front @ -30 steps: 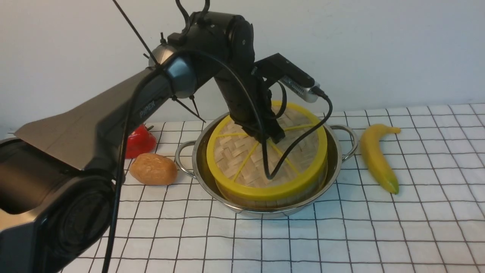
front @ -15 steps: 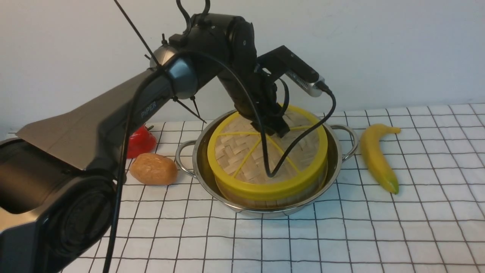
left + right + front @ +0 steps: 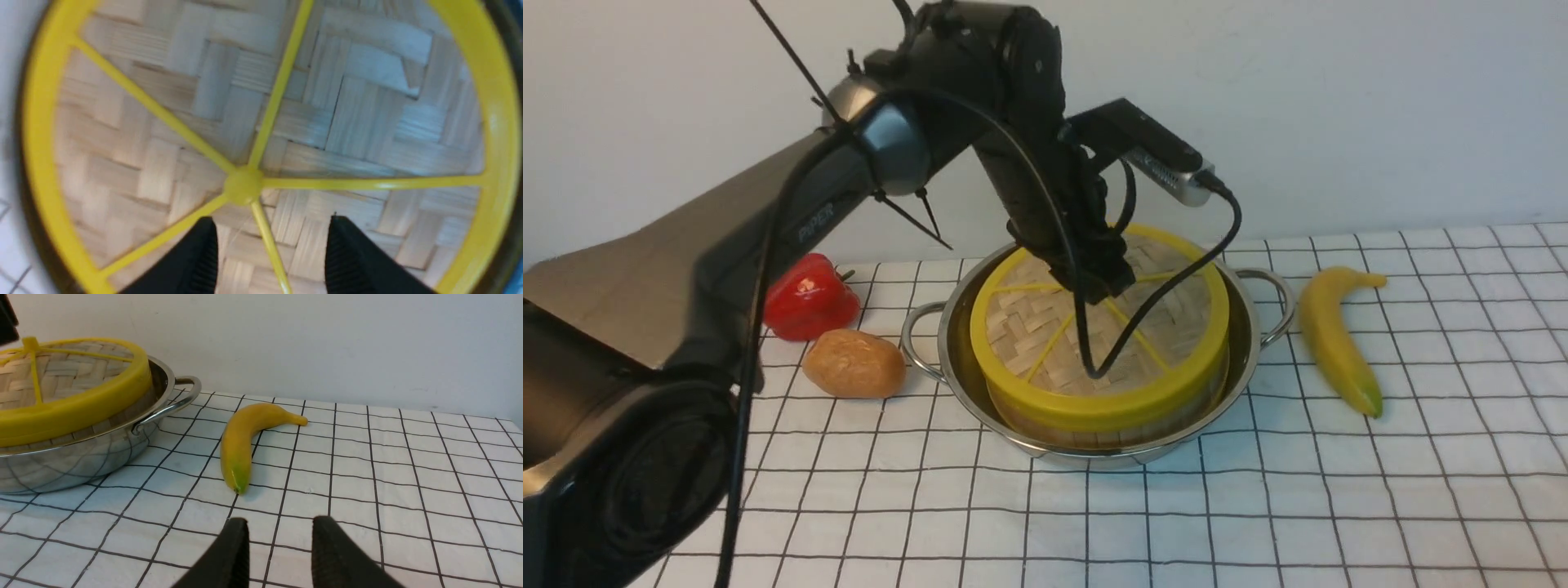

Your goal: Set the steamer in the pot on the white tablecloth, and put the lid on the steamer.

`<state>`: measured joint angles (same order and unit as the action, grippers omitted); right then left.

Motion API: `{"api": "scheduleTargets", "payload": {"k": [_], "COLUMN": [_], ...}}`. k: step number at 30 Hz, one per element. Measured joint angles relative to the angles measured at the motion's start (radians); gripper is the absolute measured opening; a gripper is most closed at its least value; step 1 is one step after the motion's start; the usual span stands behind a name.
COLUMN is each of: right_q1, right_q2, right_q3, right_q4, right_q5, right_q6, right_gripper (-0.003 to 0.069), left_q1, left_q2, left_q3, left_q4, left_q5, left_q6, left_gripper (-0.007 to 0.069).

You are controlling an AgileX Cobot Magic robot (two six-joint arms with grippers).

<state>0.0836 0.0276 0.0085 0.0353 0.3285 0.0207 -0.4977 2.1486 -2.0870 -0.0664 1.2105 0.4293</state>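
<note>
The left gripper (image 3: 267, 255) hangs with its fingers (image 3: 196, 261) spread and empty, straddling one yellow spoke just off the hub of the lid (image 3: 1045, 327), which lies flat on the steamer (image 3: 1111, 425) inside the pot (image 3: 1250, 327) on the white tablecloth (image 3: 1258, 506). Judged from this, only a straight lift clear remains. A banana (image 3: 1331, 343) lies at the pot's three o'clock, a potato (image 3: 854, 365) and red pepper (image 3: 809, 298) at nine; the right gripper (image 3: 280, 555), parted and empty, stands well back from the banana.

lid (image 3: 1094, 327): tan herringbone weave, yellow rim and spokes. pot (image 3: 1241, 343): shiny steel. cloth (image 3: 1339, 490): white, thin black grid. banana (image 3: 1331, 335), right of frame: yellow, green tip. pepper (image 3: 809, 298), left: red. potato (image 3: 854, 364): brown.
</note>
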Motion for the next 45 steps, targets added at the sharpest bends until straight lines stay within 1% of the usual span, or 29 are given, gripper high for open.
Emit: {"api": "scheduleTargets", "payload": {"k": [3, 5, 6, 7, 8, 9, 10, 12, 14, 18, 23, 25, 26, 27, 29, 30, 31, 32, 33, 34, 35, 36, 38, 40, 41, 43, 44, 45], "right_q1": [0.0, 0.0, 0.0, 0.0, 0.0, 0.0, 0.0, 0.0, 0.0, 0.0, 0.0, 0.0, 0.0, 0.0, 0.0, 0.0, 0.0, 0.0, 0.0, 0.0, 0.0, 0.0, 0.0, 0.0, 0.0, 0.0, 0.0, 0.0], "right_q2": [0.0, 0.0, 0.0, 0.0, 0.0, 0.0, 0.0, 0.0, 0.0, 0.0, 0.0, 0.0, 0.0, 0.0, 0.0, 0.0, 0.0, 0.0, 0.0, 0.0, 0.0, 0.0, 0.0, 0.0, 0.0, 0.0, 0.0, 0.0], "right_q3": [0.0, 0.0, 0.0, 0.0, 0.0, 0.0, 0.0, 0.0, 0.0, 0.0, 0.0, 0.0, 0.0, 0.0, 0.0, 0.0, 0.0, 0.0, 0.0, 0.0, 0.0, 0.0, 0.0, 0.0, 0.0, 0.0, 0.0, 0.0], "right_q4": [0.0, 0.0, 0.0, 0.0, 0.0, 0.0, 0.0, 0.0, 0.0, 0.0, 0.0, 0.0, 0.0, 0.0, 0.0, 0.0, 0.0, 0.0, 0.0, 0.0, 0.0, 0.0, 0.0, 0.0, 0.0, 0.0, 0.0, 0.0], "right_q5": [0.0, 0.0, 0.0, 0.0, 0.0, 0.0, 0.0, 0.0, 0.0, 0.0, 0.0, 0.0, 0.0, 0.0, 0.0, 0.0, 0.0, 0.0, 0.0, 0.0, 0.0, 0.0, 0.0, 0.0, 0.0, 0.0, 0.0, 0.0], "right_q6": [0.0, 0.0, 0.0, 0.0, 0.0, 0.0, 0.0, 0.0, 0.0, 0.0, 0.0, 0.0, 0.0, 0.0, 0.0, 0.0, 0.0, 0.0, 0.0, 0.0, 0.0, 0.0, 0.0, 0.0, 0.0, 0.0, 0.0, 0.0], "right_gripper": [0.0243, 0.0243, 0.0243, 0.0243, 0.0243, 0.0243, 0.0243, 0.0243, 0.0243, 0.0243, 0.0243, 0.0243, 0.0243, 0.0243, 0.0243, 0.0243, 0.0243, 0.0243, 0.0243, 0.0243, 0.0243, 0.0243, 0.0243, 0.0243, 0.0243, 0.0243, 0.0243, 0.0243], "left_q1": [0.0, 0.0, 0.0, 0.0, 0.0, 0.0, 0.0, 0.0, 0.0, 0.0, 0.0, 0.0, 0.0, 0.0, 0.026, 0.035, 0.089, 0.124, 0.183, 0.224, 0.289, 0.299, 0.415, 0.485, 0.504, 0.514, 0.514, 0.514], "left_q2": [-0.07, -0.165, -0.195, -0.238, -0.266, -0.28, -0.328, -0.366, -0.417, -0.47, -0.53, -0.609, -0.68, -0.708, -0.895, -0.929, -1.064, -1.129, -1.217, -1.269, -1.336, -1.346, -1.455, -1.545, -1.595, -1.67, -1.763, -1.785], "left_q3": [0.0, 0.0, 0.0, 0.0, 0.0, 0.0, 0.0, 0.0, 0.0, 0.0, 0.013, 0.073, 0.138, 0.151, 0.361, 0.399, 0.558, 0.641, 0.769, 0.855, 0.986, 1.008, 1.262, 1.433, 1.519, 1.643, 1.733, 1.767], "left_q4": [-0.001, -0.002, -0.002, -0.002, -0.002, -0.003, -0.004, -0.004, -0.005, -0.001, 0.066, 0.091, 0.113, 0.12, 0.138, 0.138, 0.135, 0.132, 0.126, 0.116, 0.086, 0.086, 0.037, 0.033, 0.036, 0.043, 0.052, 0.054], "left_q5": [0.001, 0.002, 0.002, 0.003, 0.003, 0.003, 0.003, 0.003, 0.003, 0.004, 0.004, 0.004, 0.001, 0.0, -0.027, -0.033, -0.097, -0.138, -0.207, -0.243, -0.347, -0.347, -0.493, -0.596, -0.639, -0.703, -0.759, -0.767], "left_q6": [-0.062, -0.157, -0.18, -0.236, -0.268, -0.275, -0.327, -0.356, -0.371, -0.378, -0.387, -0.394, -0.394, -0.394, -0.394, -0.394, -0.394, -0.394, -0.394, -0.394, -0.392, -0.391, -0.375, -0.361, -0.356, -0.353, -0.347, -0.347], "left_gripper": [0.0334, 0.0316, 0.031, 0.0296, 0.0287, 0.0285, 0.0266, 0.0248, 0.0227, 0.0221, 0.0221, 0.0222, 0.0222, 0.0222, 0.0222, 0.0222, 0.0228, 0.023, 0.0232, 0.0232, 0.0232, 0.0232, 0.0234, 0.024, 0.0242, 0.0242, 0.0242, 0.0242]}}
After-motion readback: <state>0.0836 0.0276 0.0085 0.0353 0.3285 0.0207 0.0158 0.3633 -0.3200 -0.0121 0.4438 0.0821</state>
